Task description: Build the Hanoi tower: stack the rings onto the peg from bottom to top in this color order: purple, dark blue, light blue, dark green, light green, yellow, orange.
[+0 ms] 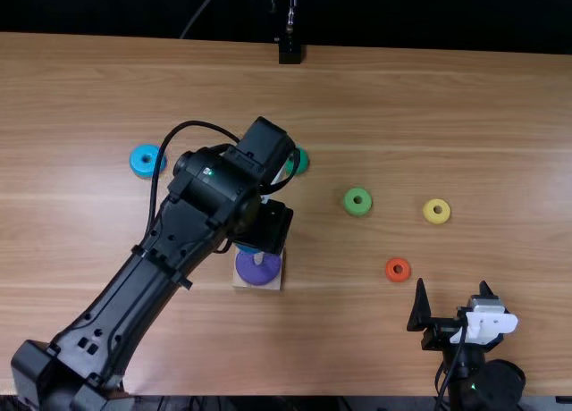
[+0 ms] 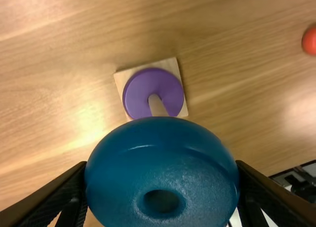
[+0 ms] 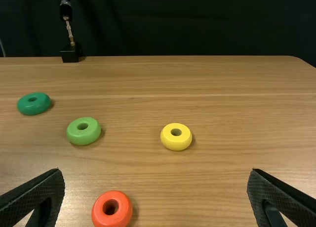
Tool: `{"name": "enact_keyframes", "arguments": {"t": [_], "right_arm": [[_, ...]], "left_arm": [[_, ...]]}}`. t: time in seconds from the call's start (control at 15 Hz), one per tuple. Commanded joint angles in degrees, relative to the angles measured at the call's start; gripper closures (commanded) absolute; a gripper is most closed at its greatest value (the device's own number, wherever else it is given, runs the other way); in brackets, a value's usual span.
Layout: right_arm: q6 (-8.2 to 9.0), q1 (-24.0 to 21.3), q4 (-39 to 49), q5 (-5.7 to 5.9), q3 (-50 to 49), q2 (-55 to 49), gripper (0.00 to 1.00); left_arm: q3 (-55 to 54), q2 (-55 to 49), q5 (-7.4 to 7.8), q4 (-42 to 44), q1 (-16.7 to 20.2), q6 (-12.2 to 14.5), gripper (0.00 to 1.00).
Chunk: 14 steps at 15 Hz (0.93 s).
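One purple ring (image 2: 139,91) sits on one peg (image 2: 157,106); the left gripper (image 1: 266,226) grips one ring (image 2: 161,163), probably dark blue. Five rings (image 1: 349,203) lie loose, and the right gripper (image 1: 452,283) stands wide.

We see a dark blue ring (image 2: 163,160) in the black left gripper (image 1: 266,228); near it, a purple ring (image 1: 256,272), light blue ring (image 1: 136,163) and dark green ring (image 1: 302,163). Beyond the black right gripper (image 1: 453,284), light green ring (image 3: 75,135), yellow ring (image 3: 171,142), orange ring (image 3: 100,218). Light brown table (image 1: 500,116), streaked.
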Motion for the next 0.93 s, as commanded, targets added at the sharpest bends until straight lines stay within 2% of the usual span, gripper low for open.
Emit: {"name": "enact_keyframes", "arguments": {"t": [0.0,0.53,0.87], "right_arm": [[0.05,-0.53,-4.26,-0.37,-3.79,-0.58,0.00],[0.05,-0.53,-4.26,-0.37,-3.79,-0.58,0.00],[0.05,-0.53,-4.26,-0.37,-3.79,-0.58,0.00]], "left_arm": [[2.57,1.64,0.13,0.43,-0.76,-0.51,1.00],[1.96,1.55,0.13,0.11,-1.55,-0.62,1.00],[-3.14,0.93,0.13,-0.52,-1.38,-0.51,1.00]]}}
